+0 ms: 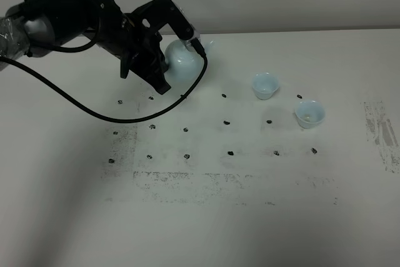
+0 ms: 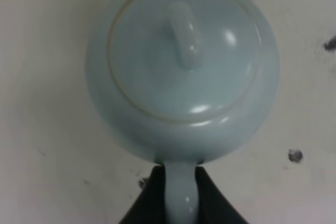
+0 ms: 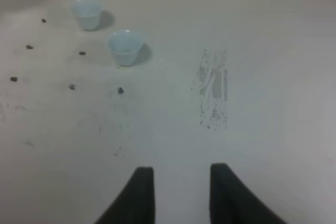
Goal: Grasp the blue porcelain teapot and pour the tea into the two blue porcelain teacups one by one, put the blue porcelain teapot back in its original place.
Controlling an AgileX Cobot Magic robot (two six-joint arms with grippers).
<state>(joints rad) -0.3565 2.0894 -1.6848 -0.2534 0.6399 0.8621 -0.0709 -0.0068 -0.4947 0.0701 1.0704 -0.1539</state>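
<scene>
The blue porcelain teapot [image 1: 182,62] is at the back left of the table, lid on, spout pointing right. My left gripper [image 1: 164,62] is shut on its loop handle [image 2: 181,192]; in the left wrist view the lid [image 2: 181,51] fills the frame from above. Whether the pot rests on the table I cannot tell. The two blue porcelain teacups stand upright to its right, one further back [image 1: 264,84] [image 3: 86,12] and one nearer [image 1: 309,114] [image 3: 126,47]. The tea is hidden. My right gripper [image 3: 181,174] hovers over bare table, fingers apart and empty, out of the exterior view.
A grid of small dark marks [image 1: 227,121] dots the white table [image 1: 206,229]. A grey scuffed patch [image 1: 381,132] [image 3: 212,90] lies near the right edge. A black cable [image 1: 94,112] loops from the left arm across the table.
</scene>
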